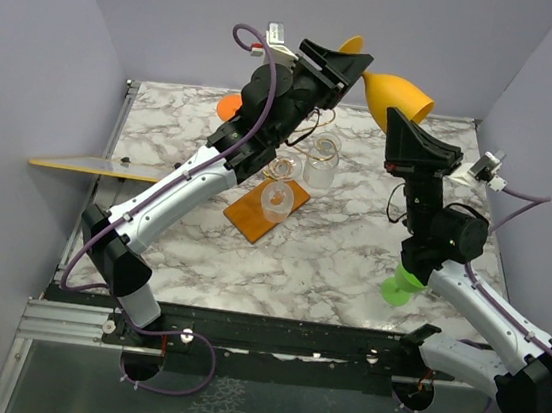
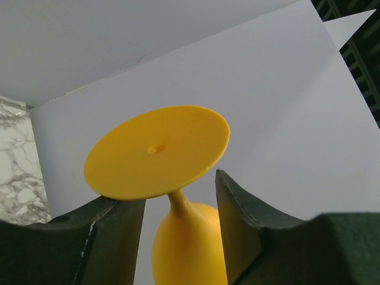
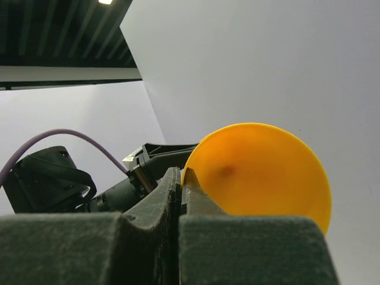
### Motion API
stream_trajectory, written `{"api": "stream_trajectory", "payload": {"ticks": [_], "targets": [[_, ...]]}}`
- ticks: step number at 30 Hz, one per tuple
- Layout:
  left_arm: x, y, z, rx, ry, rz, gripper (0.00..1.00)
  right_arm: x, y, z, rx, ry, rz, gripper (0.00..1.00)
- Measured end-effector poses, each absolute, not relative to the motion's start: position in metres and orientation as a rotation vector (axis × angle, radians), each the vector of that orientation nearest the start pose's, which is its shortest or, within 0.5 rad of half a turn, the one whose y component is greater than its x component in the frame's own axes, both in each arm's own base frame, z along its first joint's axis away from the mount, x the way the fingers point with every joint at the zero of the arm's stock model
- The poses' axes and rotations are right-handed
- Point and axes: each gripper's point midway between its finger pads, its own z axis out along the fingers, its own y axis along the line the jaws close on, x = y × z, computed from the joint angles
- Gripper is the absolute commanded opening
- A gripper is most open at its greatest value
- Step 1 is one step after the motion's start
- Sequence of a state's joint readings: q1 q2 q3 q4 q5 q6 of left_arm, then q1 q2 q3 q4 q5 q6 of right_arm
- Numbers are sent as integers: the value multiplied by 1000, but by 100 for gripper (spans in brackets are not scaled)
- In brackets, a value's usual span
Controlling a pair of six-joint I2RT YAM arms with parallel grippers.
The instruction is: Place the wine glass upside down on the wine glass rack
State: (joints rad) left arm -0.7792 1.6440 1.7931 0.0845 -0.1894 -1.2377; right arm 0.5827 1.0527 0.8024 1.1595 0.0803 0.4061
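Observation:
The yellow wine glass [image 1: 400, 96] is held in the air above the back of the table, lying roughly sideways with its foot to the left. My right gripper [image 1: 399, 121] is shut on the rim of its bowl [image 3: 261, 172], the rim pinched between the fingertips [image 3: 181, 172]. My left gripper [image 1: 346, 66] is open around the stem [image 2: 178, 202], and the round foot [image 2: 157, 151] rests against the left fingertip. The wine glass rack [image 1: 265, 210], gold wire on an orange-brown base, stands at the table's middle, below the left arm.
Two clear glasses [image 1: 322, 162] [image 1: 277, 199] sit at the rack. An orange glass [image 1: 230, 107] shows behind the left arm. A green glass [image 1: 403, 283] stands by the right arm. A yellow board [image 1: 80, 164] juts in from the left wall.

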Motion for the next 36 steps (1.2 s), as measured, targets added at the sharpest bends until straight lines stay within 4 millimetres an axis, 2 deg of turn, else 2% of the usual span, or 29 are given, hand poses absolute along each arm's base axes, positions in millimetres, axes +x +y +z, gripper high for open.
{"api": "stream_trajectory", "payload": {"ticks": [4, 7, 9, 14, 16, 18, 21, 25, 30, 36], "targets": [[368, -371, 520, -518, 1426, -1551, 25, 267, 185, 515, 5, 690, 955, 1], [367, -371, 521, -517, 1423, -1553, 1, 264, 187, 515, -8, 686, 970, 1], [367, -371, 523, -523, 1412, -1567, 0, 262, 186, 517, -9, 682, 976, 4], [358, -361, 539, -482, 1329, -1590, 0, 259, 191, 512, -27, 731, 1012, 41], [356, -357, 539, -456, 1315, -1569, 0, 255, 190, 511, -32, 752, 1018, 52], [355, -354, 538, -428, 1306, -1545, 0, 250, 187, 513, -30, 760, 1025, 59], [350, -350, 538, -376, 1297, -1528, 0, 239, 184, 513, -51, 772, 1030, 64], [332, -345, 546, -263, 1286, -1520, 0, 224, 187, 506, -128, 812, 1025, 65], [295, -334, 566, -49, 1252, -1517, 0, 199, 188, 499, -242, 852, 1014, 74], [242, -317, 575, 211, 1245, -1464, 0, 168, 199, 484, -438, 892, 1028, 75]]}}
